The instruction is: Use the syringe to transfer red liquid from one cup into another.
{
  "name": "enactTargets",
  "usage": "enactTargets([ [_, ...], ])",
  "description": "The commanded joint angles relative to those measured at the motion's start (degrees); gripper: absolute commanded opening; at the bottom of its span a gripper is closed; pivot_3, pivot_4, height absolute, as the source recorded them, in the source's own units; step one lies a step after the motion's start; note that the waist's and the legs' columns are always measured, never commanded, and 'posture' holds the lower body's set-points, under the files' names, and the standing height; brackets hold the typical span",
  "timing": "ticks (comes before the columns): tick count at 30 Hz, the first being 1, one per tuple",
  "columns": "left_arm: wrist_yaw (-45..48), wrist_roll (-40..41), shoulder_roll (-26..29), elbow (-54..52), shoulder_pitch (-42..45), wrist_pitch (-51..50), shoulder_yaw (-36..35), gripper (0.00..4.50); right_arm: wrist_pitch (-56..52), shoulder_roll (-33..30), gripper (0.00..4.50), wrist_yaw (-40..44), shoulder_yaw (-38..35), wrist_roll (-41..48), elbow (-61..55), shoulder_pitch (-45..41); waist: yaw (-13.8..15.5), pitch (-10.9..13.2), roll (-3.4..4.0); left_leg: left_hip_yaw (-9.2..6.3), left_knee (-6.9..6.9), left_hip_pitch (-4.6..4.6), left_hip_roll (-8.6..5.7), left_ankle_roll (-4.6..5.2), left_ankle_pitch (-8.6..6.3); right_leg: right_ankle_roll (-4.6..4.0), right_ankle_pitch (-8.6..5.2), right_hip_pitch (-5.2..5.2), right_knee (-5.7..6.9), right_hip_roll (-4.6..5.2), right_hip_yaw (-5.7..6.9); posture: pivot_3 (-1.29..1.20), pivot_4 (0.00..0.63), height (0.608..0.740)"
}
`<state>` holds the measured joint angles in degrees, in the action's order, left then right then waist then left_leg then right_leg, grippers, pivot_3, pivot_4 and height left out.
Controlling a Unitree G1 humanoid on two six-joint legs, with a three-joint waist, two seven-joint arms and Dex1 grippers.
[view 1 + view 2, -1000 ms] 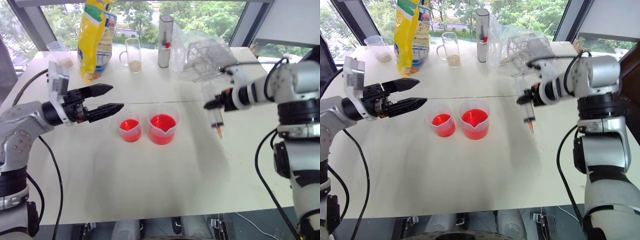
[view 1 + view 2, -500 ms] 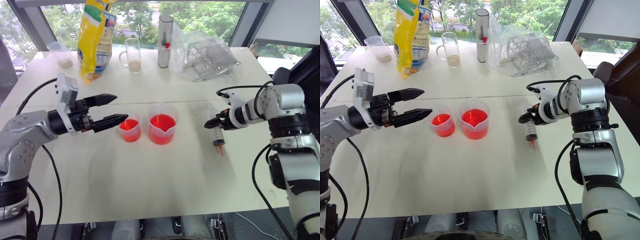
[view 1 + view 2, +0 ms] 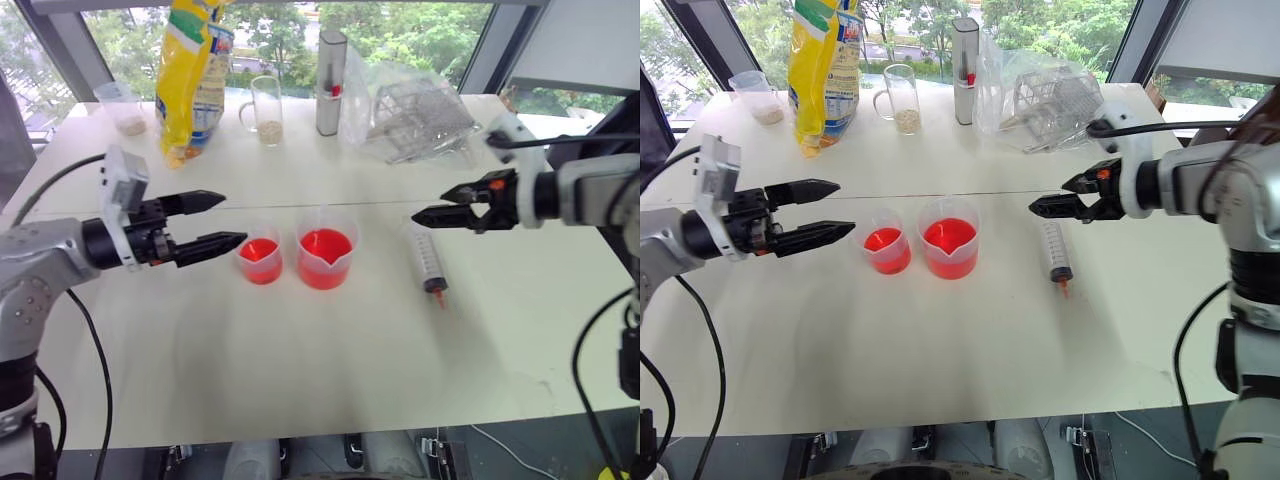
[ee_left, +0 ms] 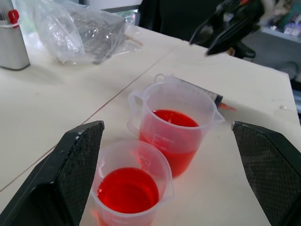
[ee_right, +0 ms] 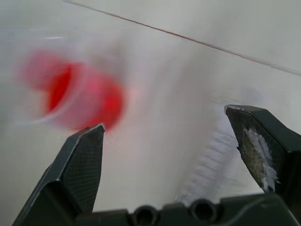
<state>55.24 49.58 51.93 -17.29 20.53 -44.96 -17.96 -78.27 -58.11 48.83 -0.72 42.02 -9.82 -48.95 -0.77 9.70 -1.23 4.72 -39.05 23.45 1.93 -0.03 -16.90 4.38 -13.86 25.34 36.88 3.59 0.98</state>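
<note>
The syringe (image 3: 426, 258) lies flat on the white table (image 3: 300, 370), right of the larger cup (image 3: 325, 250) and smaller cup (image 3: 260, 256), both holding red liquid (image 3: 325, 245); above it hovers the right gripper (image 3: 432, 213), spread and empty, while the left gripper (image 3: 222, 219) gapes beside the smaller cup
</note>
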Motion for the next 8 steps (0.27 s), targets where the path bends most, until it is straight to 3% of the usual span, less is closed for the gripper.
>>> enactTargets([
  [1,1.89,1.2,2.62,0.49,0.04,-0.32,-3.42,4.5,13.34,-7.7,4.46,11.91,-6.82,-0.37,-4.66,7.66,0.14,0.0,-0.01,-0.01,0.0,0.0,0.0,0.0,0.0,0.01,0.0,-0.01,-0.01,0.0,0.01,0.0,0.15,0.74],
  [4,3.46,1.08,4.26,0.71,-0.81,-0.49,-3.96,4.5,18.65,-11.24,4.46,16.46,-10.21,-0.53,-6.7,14.97,0.11,0.0,-0.01,0.02,0.0,-0.05,0.0,0.01,-0.01,0.01,-0.02,-0.09,-0.07,0.03,0.01,0.0,0.15,0.74],
  [8,4.1,2.08,4.65,0.87,-1.04,-1.1,-4.15,4.5,19.58,-8.81,4.46,14.09,-12.21,1.06,-11.02,19.85,-0.36,0.0,0.0,0.12,-0.02,-0.12,0.04,-0.01,0.01,-0.01,-0.02,-0.08,-0.07,0.02,-0.09,0.0,0.15,0.74],
])
